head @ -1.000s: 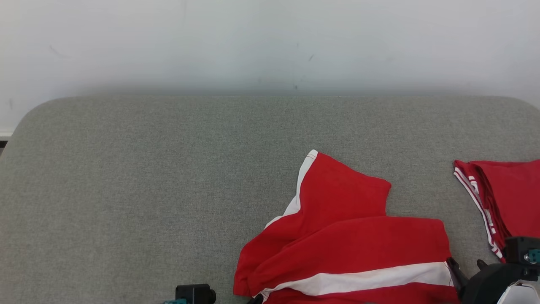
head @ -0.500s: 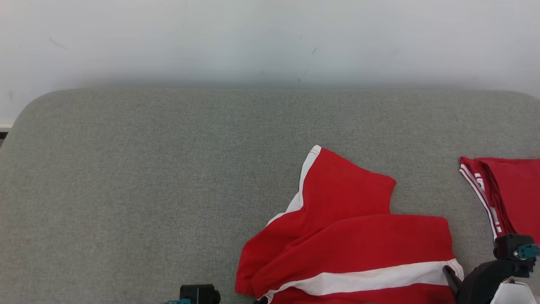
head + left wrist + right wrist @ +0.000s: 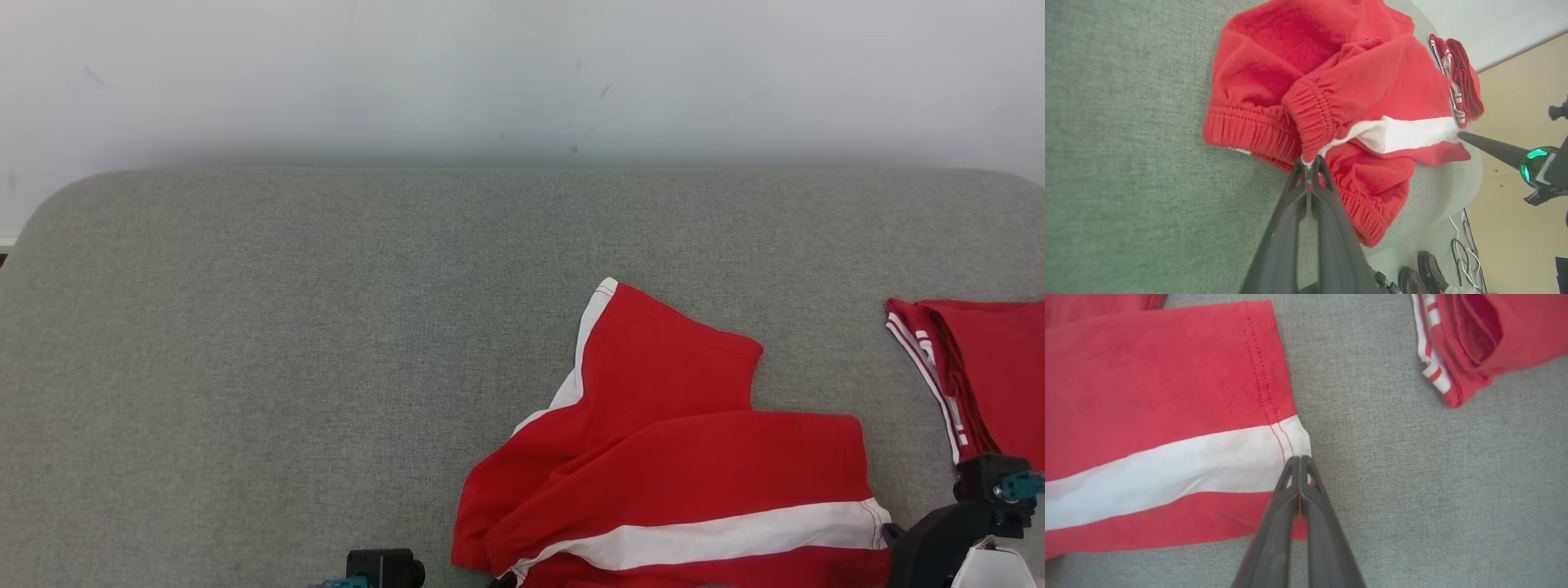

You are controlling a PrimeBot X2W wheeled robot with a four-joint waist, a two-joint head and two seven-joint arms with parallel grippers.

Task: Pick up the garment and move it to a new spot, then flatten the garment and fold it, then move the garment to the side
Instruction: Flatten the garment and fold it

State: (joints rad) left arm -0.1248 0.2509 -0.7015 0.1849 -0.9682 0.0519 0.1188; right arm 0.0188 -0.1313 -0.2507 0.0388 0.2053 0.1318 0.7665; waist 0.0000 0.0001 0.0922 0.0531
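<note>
The garment (image 3: 669, 457) is a pair of red shorts with a white side stripe, lying crumpled on the grey cushion (image 3: 286, 351) at the lower right. In the left wrist view my left gripper (image 3: 1308, 163) is shut on the elastic waistband of the garment (image 3: 1331, 73). My right gripper (image 3: 1299, 459) is shut on the hem corner of the garment (image 3: 1167, 396), right at the end of the white stripe. From the head camera, the right gripper (image 3: 888, 532) sits against that same hem at the bottom right.
A second red piece with white trim (image 3: 980, 367) lies bunched at the cushion's right edge, also visible as red cloth (image 3: 1474, 335) past my right fingers. A pale wall (image 3: 522, 73) stands behind. Beyond the cushion's near edge are shoes (image 3: 1412, 277) and cables on the floor.
My right gripper's fingers stood apart beside the hem a second ago and have now closed on the hem corner. The head camera shifted slightly. The left gripper kept its hold on the waistband.
</note>
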